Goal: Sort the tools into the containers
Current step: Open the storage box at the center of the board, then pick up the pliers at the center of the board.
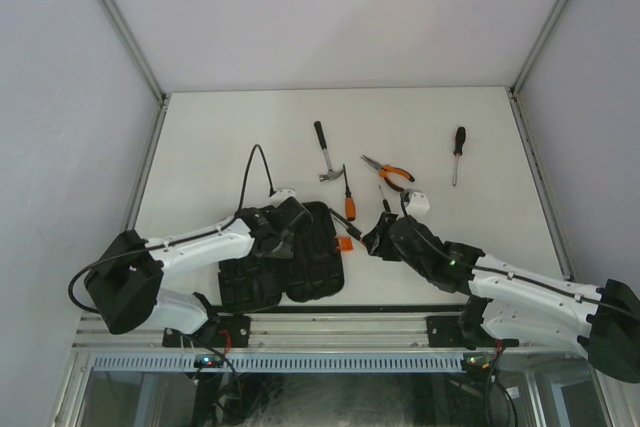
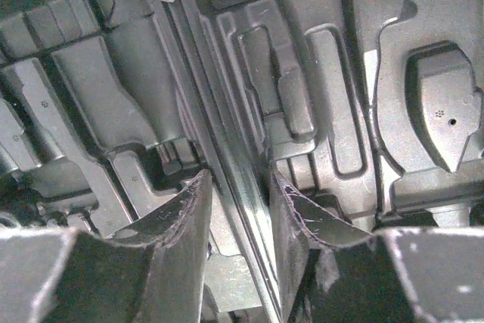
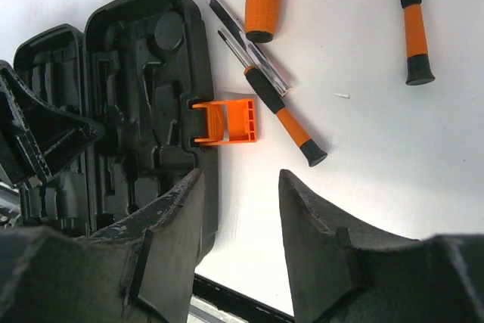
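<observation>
Tool case (image 1: 285, 269): lies open flat in 2 halves at the near edge of the desk (image 1: 230, 137), moulded slots facing up. No tool shows in the slots I can see.
Tools: all lie out on the desk beyond the case. The claw hammer (image 1: 323, 152) and orange-handled pliers (image 1: 388, 173) are mid-desk, and the long black-handled screwdriver (image 1: 457, 153) is well apart to the right. A slim black-and-orange screwdriver (image 3: 283, 115) lies just beside the orange latch (image 3: 227, 120).
Left fingers (image 2: 181, 232): apart, 1 on each side of the case's hinge ridge, low over it. I see no contact with the ridge.
Right fingers (image 3: 170, 225): apart with only bare desk between them, and both are clear of the case's rim.
Risk 1: if the left fingers pinch the hinge, the case could tilt, slide or fold half shut, and the slots would no longer sit where the tools must go.
Risk 2: the right fingers could knock the case or the latch if they move left on their way down.
Risk 3: the slim tools by the latch lie close and crossed, so a grab there may roll 1 away or take 2 at once.
</observation>
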Robot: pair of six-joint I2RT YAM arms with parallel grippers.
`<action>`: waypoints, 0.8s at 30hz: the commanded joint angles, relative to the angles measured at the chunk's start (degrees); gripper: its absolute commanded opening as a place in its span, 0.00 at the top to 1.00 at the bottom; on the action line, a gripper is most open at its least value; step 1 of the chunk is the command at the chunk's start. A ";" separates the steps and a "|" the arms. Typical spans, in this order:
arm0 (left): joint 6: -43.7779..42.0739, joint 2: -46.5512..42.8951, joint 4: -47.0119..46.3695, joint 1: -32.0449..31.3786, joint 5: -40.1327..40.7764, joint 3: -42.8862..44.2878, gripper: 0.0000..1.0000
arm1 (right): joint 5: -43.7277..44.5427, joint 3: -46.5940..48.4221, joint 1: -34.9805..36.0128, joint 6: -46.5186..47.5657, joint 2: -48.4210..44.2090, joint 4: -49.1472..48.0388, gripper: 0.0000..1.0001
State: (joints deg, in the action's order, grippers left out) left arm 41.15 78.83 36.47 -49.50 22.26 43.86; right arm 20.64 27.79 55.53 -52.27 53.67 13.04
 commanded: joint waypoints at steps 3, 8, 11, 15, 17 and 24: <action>-7.36 2.01 -0.85 4.00 0.47 2.91 0.63 | 0.80 -0.27 0.07 -0.46 -2.04 -0.06 0.56; -11.04 3.97 -2.86 7.25 -2.13 3.92 0.65 | 0.80 -0.80 -0.02 -0.46 -2.84 0.36 0.57; -12.09 5.44 -2.95 8.54 -1.86 5.54 0.65 | 0.89 -1.03 -0.01 -0.51 -3.28 0.44 0.56; -13.61 7.17 -3.28 10.96 -2.78 7.43 0.66 | 0.88 -1.16 -0.10 -0.33 -3.53 0.61 0.57; -14.50 7.73 -3.37 11.98 -3.05 8.34 0.66 | 0.91 -1.12 -0.13 -0.22 -3.65 0.84 0.57; -15.48 10.49 -3.51 14.66 -4.69 10.98 0.66 | 1.05 -1.24 -0.26 -0.16 -3.82 1.07 0.57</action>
State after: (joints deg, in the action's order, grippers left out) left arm 27.33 87.44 34.59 -36.42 18.81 51.40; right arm 20.69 26.50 55.53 -52.27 50.96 14.57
